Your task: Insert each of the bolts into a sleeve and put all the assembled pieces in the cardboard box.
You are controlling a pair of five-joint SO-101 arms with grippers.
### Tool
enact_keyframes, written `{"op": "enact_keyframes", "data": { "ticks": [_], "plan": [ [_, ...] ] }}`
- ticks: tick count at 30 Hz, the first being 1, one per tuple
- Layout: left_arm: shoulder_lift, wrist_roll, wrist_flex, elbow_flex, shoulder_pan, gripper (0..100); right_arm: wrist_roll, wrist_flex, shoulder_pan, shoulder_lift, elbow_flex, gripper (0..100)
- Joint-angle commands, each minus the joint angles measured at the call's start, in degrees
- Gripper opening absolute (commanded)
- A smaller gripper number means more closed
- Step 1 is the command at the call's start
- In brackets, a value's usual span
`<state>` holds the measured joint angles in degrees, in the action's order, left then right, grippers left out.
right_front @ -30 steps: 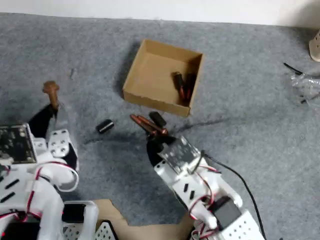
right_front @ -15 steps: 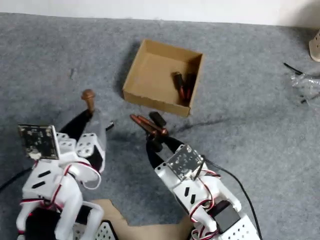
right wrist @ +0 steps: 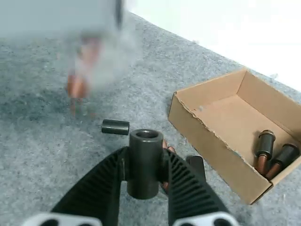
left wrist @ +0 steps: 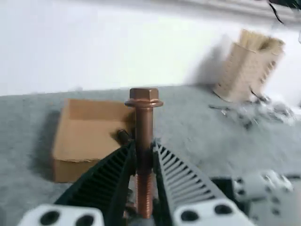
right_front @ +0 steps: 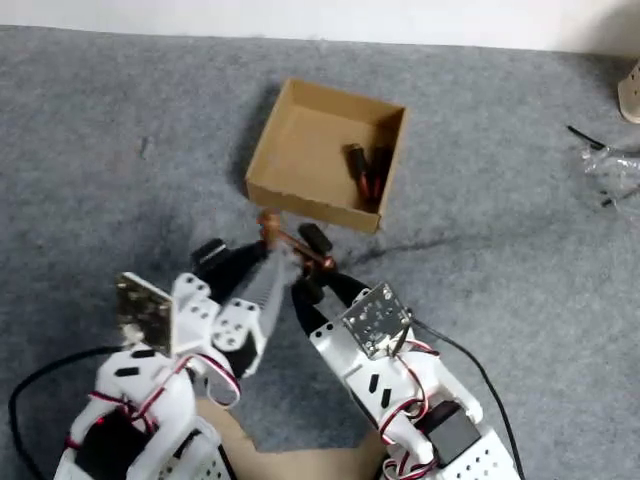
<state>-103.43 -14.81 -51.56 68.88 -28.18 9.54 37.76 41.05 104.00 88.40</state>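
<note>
My left gripper (right_front: 268, 248) is shut on a copper bolt (right_front: 268, 222), held upright with its head up (left wrist: 143, 136), just in front of the cardboard box (right_front: 325, 150). Close beside it, my right gripper (right_front: 310, 290) is shut on a black sleeve (right wrist: 145, 162) whose bore faces up. The left gripper with its bolt appears blurred (right wrist: 77, 84) beyond the sleeve. Two assembled pieces (right_front: 365, 170) lie in the box's corner. Loose bolts (right_front: 300, 250) and a sleeve (right_front: 315, 237) lie by the box; another sleeve (right_front: 207, 250) lies to the left.
A plastic bag of parts (right_front: 610, 165) and a beige holder (right_front: 630, 90) sit at the far right. A flat scrap of cardboard (right_front: 250, 450) lies between the arm bases. A black cable (right_front: 470, 360) trails from the right arm.
The left arm has swung from the far left toward the centre, carrying the bolt down beside the right gripper. The right arm has stayed almost still, sleeve held.
</note>
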Motion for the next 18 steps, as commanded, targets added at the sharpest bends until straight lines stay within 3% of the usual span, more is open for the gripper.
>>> {"op": "enact_keyframes", "data": {
  "ticks": [1, 6, 12, 18],
  "plan": [
    [-0.92, 1.32, 1.76, 0.22, -4.97, 1, -0.62, -2.07, 0.57, 1.45, -0.57, 0.4],
    [-1.01, 1.41, 5.27, 4.09, -4.62, 1, -0.53, -1.98, 0.57, 1.45, -1.1, 0.4],
    [-0.92, 1.05, 23.21, 8.57, 0.66, 1, -0.35, -1.98, 0.84, 1.45, -1.01, 0.4],
    [-0.92, 1.05, 25.49, 15.69, -0.66, 1, -0.35, -1.98, 1.01, 1.45, -1.1, 0.4]
  ]
}}
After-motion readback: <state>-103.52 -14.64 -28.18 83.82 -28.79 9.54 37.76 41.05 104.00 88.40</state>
